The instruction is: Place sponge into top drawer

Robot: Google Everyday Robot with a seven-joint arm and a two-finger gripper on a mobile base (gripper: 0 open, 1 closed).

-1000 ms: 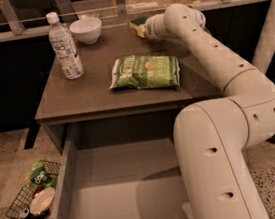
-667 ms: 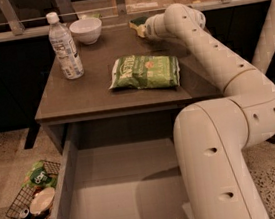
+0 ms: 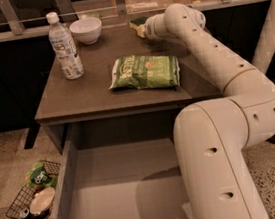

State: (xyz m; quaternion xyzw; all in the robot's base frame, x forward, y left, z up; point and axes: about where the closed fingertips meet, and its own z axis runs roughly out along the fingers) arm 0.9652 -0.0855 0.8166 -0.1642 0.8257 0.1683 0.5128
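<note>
The arm (image 3: 216,171) fills the lower right of the frame. Its thick near link rises from the bottom edge, bends at a rounded elbow at right of centre, then runs as a slimmer link up and to the left across the surface (image 3: 75,97) to a wrist at top centre. Below and left of the near link the top drawer (image 3: 62,192) stands pulled out from under the surface, its grey floor bare and partly shadowed by the arm. On the floor at lower left, just beside the drawer's wall, sits a wire basket (image 3: 24,204) with a few items in it. On the surface, a light-green snack bag (image 3: 145,71) lies flat near the middle, left of the reaching link. A clear water bottle (image 3: 65,48) stands upright toward the left, and a white bowl (image 3: 86,30) sits behind it at the far edge. The tool (image 3: 145,28) is at the far edge of the surface, top centre, pointing left, with the sponge (image 3: 137,22) right at its tip, well apart from the drawer. Compared with a second ago, the arm, sponge, bag, bottle and bowl all sit in the same places. The wrist covers most of the tool, so I cannot tell whether it is spread or pinching the sponge. The drawer's front edge and the arm's base are cut off by the bottom of the frame.
</note>
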